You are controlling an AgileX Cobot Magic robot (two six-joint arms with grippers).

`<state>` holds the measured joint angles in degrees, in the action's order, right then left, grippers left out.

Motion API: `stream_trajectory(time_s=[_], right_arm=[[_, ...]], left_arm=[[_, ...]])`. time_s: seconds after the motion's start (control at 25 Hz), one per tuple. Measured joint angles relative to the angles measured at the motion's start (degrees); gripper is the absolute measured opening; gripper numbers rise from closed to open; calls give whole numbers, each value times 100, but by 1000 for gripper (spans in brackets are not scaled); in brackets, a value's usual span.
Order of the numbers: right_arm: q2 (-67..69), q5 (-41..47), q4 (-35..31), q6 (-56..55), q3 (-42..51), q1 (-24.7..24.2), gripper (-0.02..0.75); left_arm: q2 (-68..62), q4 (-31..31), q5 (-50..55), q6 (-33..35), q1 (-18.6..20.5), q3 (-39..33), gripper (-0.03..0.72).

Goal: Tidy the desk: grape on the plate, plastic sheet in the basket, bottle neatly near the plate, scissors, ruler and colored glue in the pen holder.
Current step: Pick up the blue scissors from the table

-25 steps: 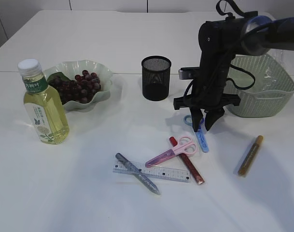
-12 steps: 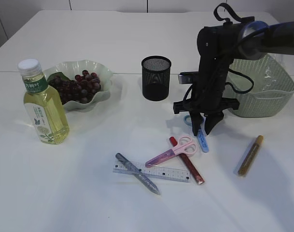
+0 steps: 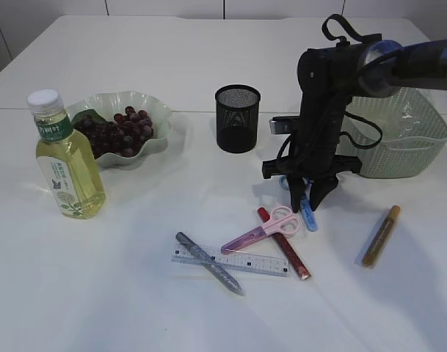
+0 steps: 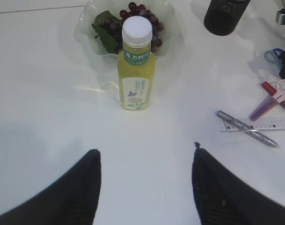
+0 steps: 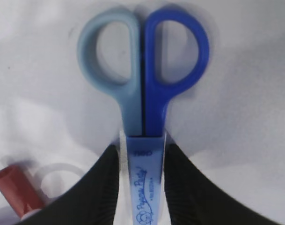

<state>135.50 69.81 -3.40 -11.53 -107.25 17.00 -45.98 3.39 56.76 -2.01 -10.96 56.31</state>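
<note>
Here, my right pincer (image 5: 142, 180) straddles the blue scissors (image 5: 143, 93) across the sheathed blades just below the two handle loops, the fingers (image 5: 98, 187) still open on either side. The pair lies flat on the white worktop (image 3: 135, 293), between the black mesh pen holder (image 3: 237, 117) and the green basket (image 3: 399, 139). I judge it light, stiff and slick plastic, so a hold close to the pivot should keep it from swinging or slipping once I lift; the loops are too wide to clamp.

Just beside lie the pink scissors (image 3: 263, 229) across a red glue stick (image 3: 284, 244), then the ruler (image 3: 230, 261), a silver glue pen (image 3: 208, 262) and a gold one (image 3: 381, 235). My left pincer (image 4: 144, 187) hangs spread and empty, well back from the bottle (image 4: 136, 65), which stands before the plate (image 3: 161, 121) of grapes (image 3: 117, 132).
</note>
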Motion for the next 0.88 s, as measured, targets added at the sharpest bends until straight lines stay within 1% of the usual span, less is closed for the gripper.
stream_trajectory(time_s=[0.6, 0.88], right_arm=[[10, -10, 24, 0, 0, 0, 259], [10, -10, 46, 0, 0, 0, 213]], left_arm=[[0, 33, 0, 0, 0, 0, 442], [0, 45, 0, 0, 0, 0, 442]])
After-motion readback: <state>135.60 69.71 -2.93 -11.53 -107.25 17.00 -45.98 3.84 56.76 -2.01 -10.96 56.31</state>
